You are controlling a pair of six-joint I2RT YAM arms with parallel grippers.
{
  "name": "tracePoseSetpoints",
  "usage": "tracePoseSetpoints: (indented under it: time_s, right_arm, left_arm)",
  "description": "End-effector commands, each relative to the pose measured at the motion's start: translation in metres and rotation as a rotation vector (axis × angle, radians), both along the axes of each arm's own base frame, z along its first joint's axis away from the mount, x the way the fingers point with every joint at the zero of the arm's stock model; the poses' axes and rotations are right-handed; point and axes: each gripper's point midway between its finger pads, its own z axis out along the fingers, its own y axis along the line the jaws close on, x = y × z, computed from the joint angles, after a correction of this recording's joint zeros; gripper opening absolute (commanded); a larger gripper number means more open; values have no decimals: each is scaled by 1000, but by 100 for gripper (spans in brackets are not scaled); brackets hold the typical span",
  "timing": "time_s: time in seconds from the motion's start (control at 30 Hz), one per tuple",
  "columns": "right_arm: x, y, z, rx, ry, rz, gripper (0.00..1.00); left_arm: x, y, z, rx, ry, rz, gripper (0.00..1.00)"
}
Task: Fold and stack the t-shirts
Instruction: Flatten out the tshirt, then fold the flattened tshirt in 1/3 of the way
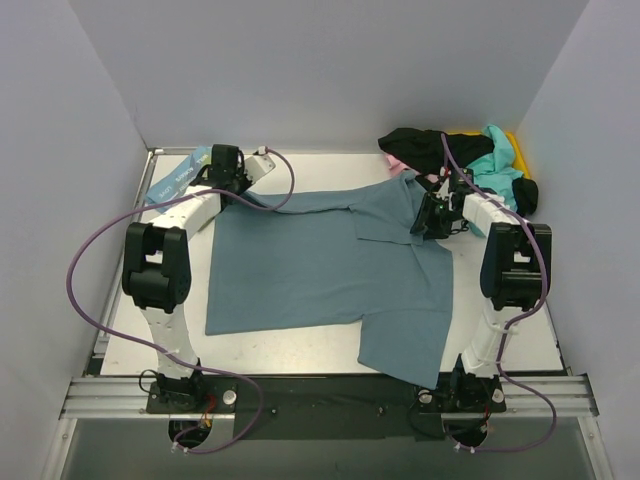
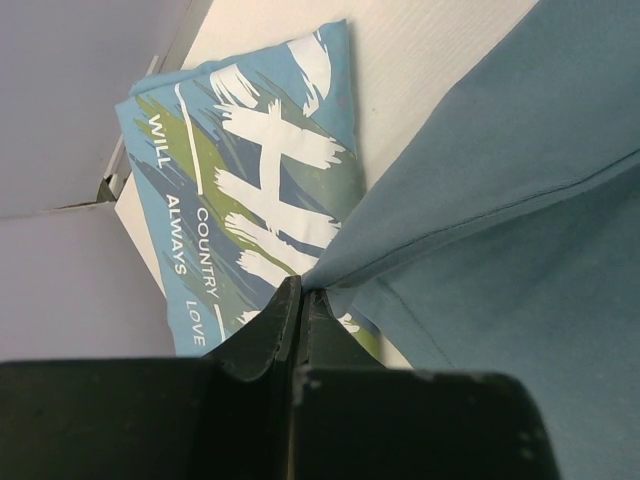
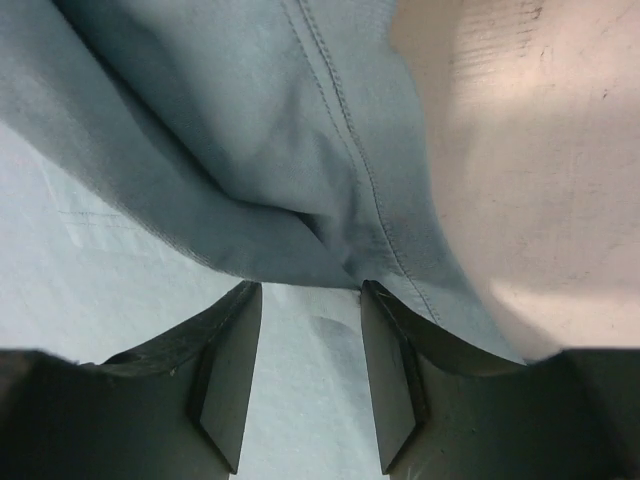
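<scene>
White counter [image 1: 300, 345] bears a plain slate-teal cloth t-shirt [image 1: 300, 270], far edge running from left pincer [image 2: 303, 295] clamping it to right pincer [image 3: 310, 290], parted, empty.

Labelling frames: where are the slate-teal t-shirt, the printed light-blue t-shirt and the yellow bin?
slate-teal t-shirt [image 1: 300, 270]: top view, mid body.
printed light-blue t-shirt [image 2: 268, 135]: left wrist view, white lettering.
yellow bin [image 1: 514, 145]: top view, right rim.

Beyond slate-teal shirt [image 1: 320, 265] far-right corner: yellow bin [image 1: 517, 148] mostly buried under black shirt [image 1: 420, 145], turquoise shirt [image 1: 495, 165]; pink shirt [image 1: 397, 163] only sliver. At its far-left corner: light-blue shirt [image 1: 180, 178] half hidden behind left arm [image 1: 190, 210], lettering too small to read.
</scene>
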Motion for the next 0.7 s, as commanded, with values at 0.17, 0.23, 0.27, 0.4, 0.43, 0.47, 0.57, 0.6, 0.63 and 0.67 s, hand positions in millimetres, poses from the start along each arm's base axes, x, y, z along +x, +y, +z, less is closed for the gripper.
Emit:
tracePoseSetpoints:
  time_s: [0.17,0.23,0.27,0.4,0.43,0.47,0.57,0.6,0.63,0.67]
  right_arm:
    - [-6,7,-1,40,26,-2,10]
    - [-4,5,1,40,22,-10,4]
    - [-4,2,0,33,24,-16,5]
    - [-7,-5,-2,-15,26,-15,15]
    - [-6,-8,-2,-27,24,-19,17]
    - [-6,-8,-7,-29,33,-20,18]
    - [-7,-7,-17,-20,63,-19,22]
    - [-9,-8,-22,-25,75,-22,23]
    - [-11,-9,-24,-28,86,-36,23]
    - [-12,-11,-24,-28,86,-39,24]
  left_arm:
    - [6,-6,24,-29,-53,-6,0]
    - [6,-4,25,-31,-54,-6,0]
    - [6,-5,27,-33,-58,-7,0]
    - [5,-6,28,-37,-61,-10,0]
    - [5,-6,27,-37,-57,-11,0]
    - [4,-7,27,-39,-57,-12,0]
    - [5,-7,28,-42,-62,-10,0]
    - [5,-7,29,-45,-63,-8,0]
    - [6,-8,29,-47,-65,-6,0]
    - [6,-9,29,-47,-64,-10,0]
